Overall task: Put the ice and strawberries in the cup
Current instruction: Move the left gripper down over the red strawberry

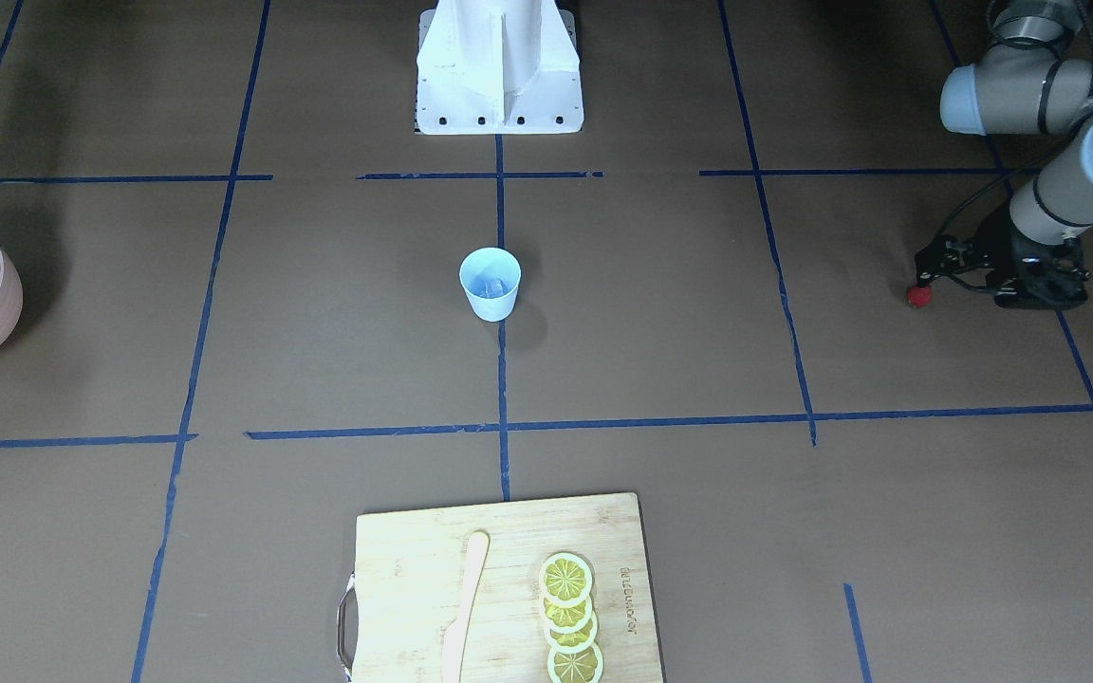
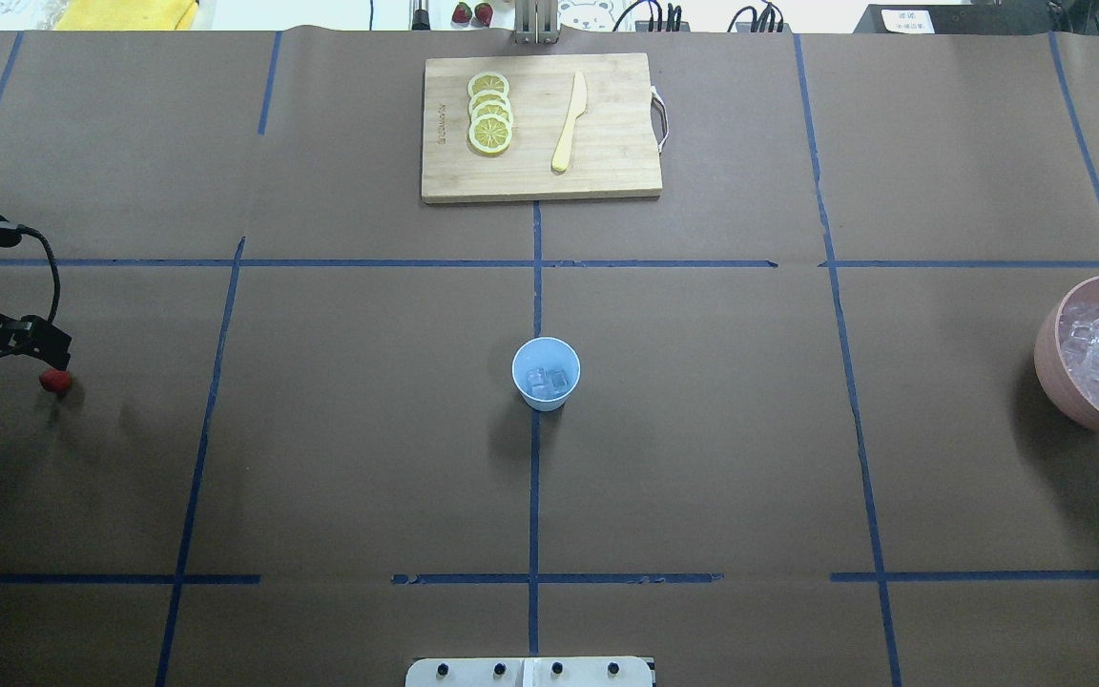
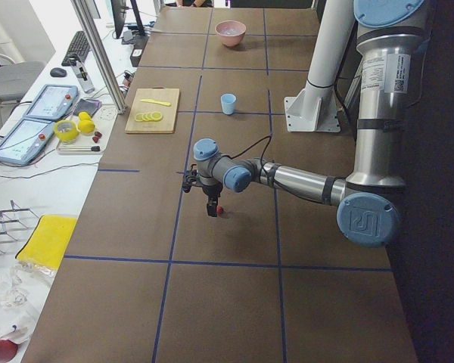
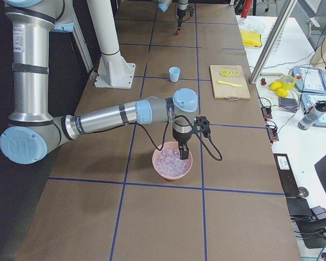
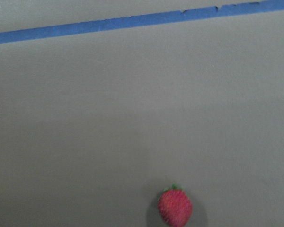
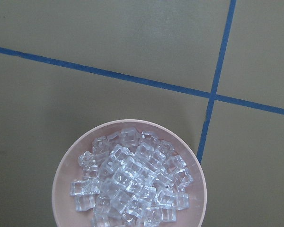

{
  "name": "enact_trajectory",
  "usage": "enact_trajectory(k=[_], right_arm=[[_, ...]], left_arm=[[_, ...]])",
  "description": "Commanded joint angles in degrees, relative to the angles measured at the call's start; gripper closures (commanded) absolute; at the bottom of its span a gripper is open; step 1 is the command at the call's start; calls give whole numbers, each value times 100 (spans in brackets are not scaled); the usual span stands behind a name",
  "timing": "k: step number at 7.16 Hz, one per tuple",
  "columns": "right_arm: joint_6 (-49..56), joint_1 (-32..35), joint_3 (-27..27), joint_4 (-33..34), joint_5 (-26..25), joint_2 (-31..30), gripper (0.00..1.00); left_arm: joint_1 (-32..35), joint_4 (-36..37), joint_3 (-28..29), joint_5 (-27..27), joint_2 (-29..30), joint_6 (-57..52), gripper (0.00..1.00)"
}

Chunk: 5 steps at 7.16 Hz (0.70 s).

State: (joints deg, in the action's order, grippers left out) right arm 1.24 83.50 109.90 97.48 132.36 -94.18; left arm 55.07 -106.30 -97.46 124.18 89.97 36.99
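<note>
— Strawberry [image 5: 175, 207] first: where does it lie?
— On the brown table [image 2: 368, 458], far out on the robot's left side and well apart from the cup [image 2: 546, 374]. It is one small red berry with a green cap, lying by itself. The left wrist view catches it at the bottom edge, with a blue tape line [image 5: 132, 21] across the top.
— And the left gripper [image 1: 926, 275]?
— Low over the table, fingertips just beside the berry. Whether they touch it I cannot tell, but the jaws are wide apart.
— The cup?
— Light blue, upright, on the middle tape line at the centre of the table. A few clear cubes of ice [image 2: 549, 382] already sit in its bottom.
— Rest of the ice?
— Heaped in a pink bowl [image 2: 1047, 358] at the robot's right end of the table, well apart from the cup.
— Right gripper [image 4: 182, 152]?
— Pointing down over that heap, its tips well above the ice. Only the right view shows it, too small to say how the jaws stand or whether they hold a cube.
— Anything else?
— A wooden cutting board [image 2: 607, 86] at the table's far edge from the robot. On it are a row of overlapping lemon slices [image 2: 490, 113] and a pale knife [image 2: 570, 122] beside them.
</note>
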Motion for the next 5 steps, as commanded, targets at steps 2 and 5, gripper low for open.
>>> enact_trajectory(k=[2, 5], right_arm=[[-36, 0, 5, -9, 9, 5, 0], [-63, 0, 6, -10, 9, 5, 0]], left_arm=[[-136, -101, 131, -51, 38, 124, 0], [-286, -223, 270, -51, 108, 125, 1]])
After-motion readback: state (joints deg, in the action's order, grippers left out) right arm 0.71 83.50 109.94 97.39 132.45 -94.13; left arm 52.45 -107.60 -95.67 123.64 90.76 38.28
